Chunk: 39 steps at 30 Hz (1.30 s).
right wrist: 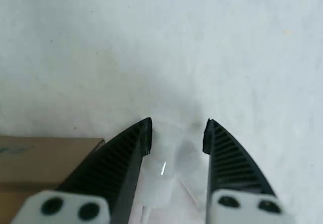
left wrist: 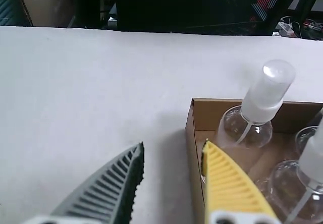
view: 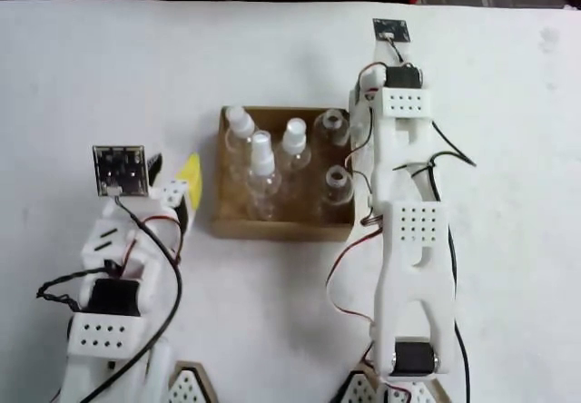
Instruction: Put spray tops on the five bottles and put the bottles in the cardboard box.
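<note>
Cardboard box (view: 272, 229) holds all five bottles: three capped, and two bare ones, the far bottle (view: 332, 127) and the near bottle (view: 338, 185), along the wall beside the right arm. Just outside that wall the right gripper (right wrist: 176, 128) has its black jaws apart around a spray top (right wrist: 161, 168), with a gap on one side. To do this well, it should close squarely on the top, lift clear of the box wall, feed the tube into a bare neck first, then press straight down. Beside the box's opposite wall, the left gripper (left wrist: 172, 146) sits with jaws open and empty; it could brace the box.
</note>
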### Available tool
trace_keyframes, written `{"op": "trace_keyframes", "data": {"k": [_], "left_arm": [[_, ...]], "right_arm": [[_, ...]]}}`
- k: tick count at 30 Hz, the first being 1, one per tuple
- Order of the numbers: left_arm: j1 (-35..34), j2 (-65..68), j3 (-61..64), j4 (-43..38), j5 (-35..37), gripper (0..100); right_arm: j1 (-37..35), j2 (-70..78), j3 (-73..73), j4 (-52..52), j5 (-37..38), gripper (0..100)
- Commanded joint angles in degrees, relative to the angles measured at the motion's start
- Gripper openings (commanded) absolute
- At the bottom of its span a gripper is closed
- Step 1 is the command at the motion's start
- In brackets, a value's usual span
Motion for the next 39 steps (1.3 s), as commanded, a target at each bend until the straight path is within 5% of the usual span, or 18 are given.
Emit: {"op": "trace_keyframes", "data": {"k": [1, 12, 25, 34, 39], "left_arm": [[0.1, -1.2, -0.4, -1.1, -0.8, 18], [0.1, -1.2, -0.4, -1.2, -2.5, 18], [0.1, -1.2, -0.4, -1.4, -2.7, 18], [0.2, -1.2, -0.3, -1.4, -2.7, 18], [0.2, -1.2, -0.3, -1.5, -2.7, 18]], "right_arm": [[0.2, -0.2, -1.0, 1.1, 1.2, 8.5], [1.5, -1.0, -1.9, 3.4, 3.6, 4.8], [2.2, -3.9, -26.1, 16.8, 4.1, 4.8], [6.5, -25.9, -24.4, 17.2, 4.2, 1.2], [7.5, -41.5, -9.8, 17.4, 4.2, 1.5]]}}
